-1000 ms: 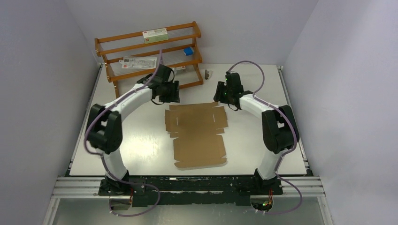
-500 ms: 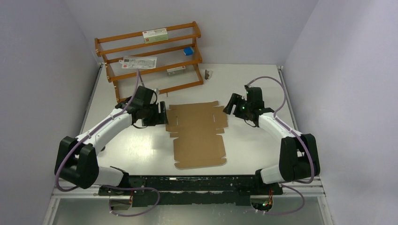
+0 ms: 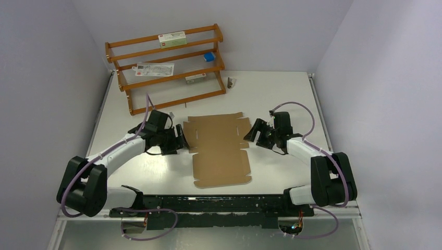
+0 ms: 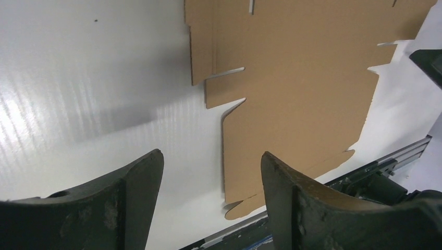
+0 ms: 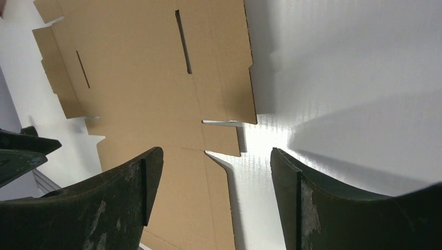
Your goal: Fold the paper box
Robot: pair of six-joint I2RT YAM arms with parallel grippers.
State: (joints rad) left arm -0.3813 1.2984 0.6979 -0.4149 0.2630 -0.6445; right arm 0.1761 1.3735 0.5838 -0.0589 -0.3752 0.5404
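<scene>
The paper box (image 3: 219, 148) is a flat brown die-cut cardboard sheet lying unfolded on the white table, with flaps and slots showing. My left gripper (image 3: 182, 141) hovers low at the sheet's left edge, open and holding nothing. In the left wrist view its fingertips straddle the box's edge (image 4: 302, 78), the gripper (image 4: 211, 156) pointing at bare table and cardboard. My right gripper (image 3: 249, 133) sits at the sheet's right edge, also open and empty. In the right wrist view the gripper (image 5: 216, 152) frames a side notch of the paper box (image 5: 146, 78).
A wooden rack (image 3: 167, 67) stands at the back left, carrying a white red-labelled carton (image 3: 172, 37), a small blue box (image 3: 209, 56) and flat packets (image 3: 155, 69). A small dark object (image 3: 230, 82) lies beside the rack. The black rail (image 3: 208, 203) borders the near edge.
Both arms swung down and towards me, from the sheet's far corners to its left and right edges. Both grippers opened wider. The sheet has not moved.
</scene>
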